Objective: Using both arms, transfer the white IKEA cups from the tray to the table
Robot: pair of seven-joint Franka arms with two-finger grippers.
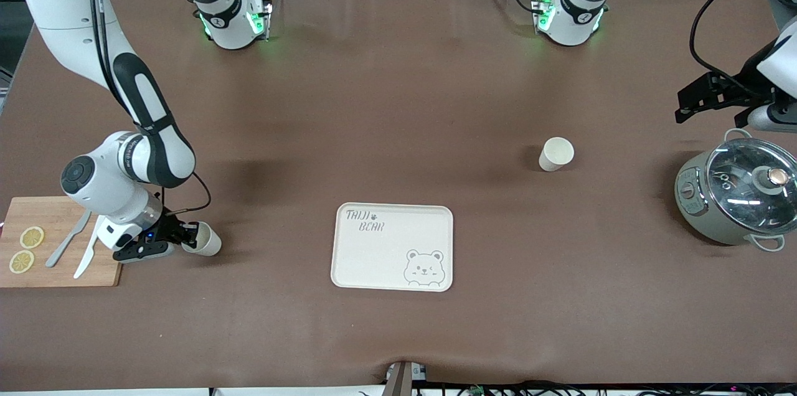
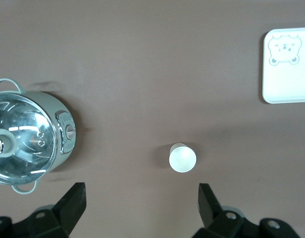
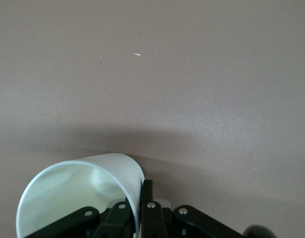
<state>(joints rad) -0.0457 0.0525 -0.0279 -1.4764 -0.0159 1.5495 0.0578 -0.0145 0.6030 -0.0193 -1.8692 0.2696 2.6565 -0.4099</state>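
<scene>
One white cup [image 1: 206, 239] is tilted, low by the table beside the cutting board at the right arm's end. My right gripper [image 1: 190, 236] is shut on its wall. In the right wrist view one finger [image 3: 146, 192] presses the outside of the cup [image 3: 78, 191] and the other is inside the rim, the right gripper [image 3: 138, 198] pinching the wall. A second white cup [image 1: 555, 154] stands upright on the bare table toward the left arm's end. My left gripper [image 1: 682, 107] hangs open above the table beside the pot. The left wrist view shows this cup [image 2: 182, 157] just ahead of the left gripper [image 2: 141, 206].
A cream bear-print tray [image 1: 380, 259] lies mid-table, nearer the front camera than the upright cup; the left wrist view shows the tray [image 2: 288, 79] too. A grey pot with a glass lid [image 1: 735, 193] stands at the left arm's end. The wooden cutting board [image 1: 62, 271] carries lemon slices and utensils.
</scene>
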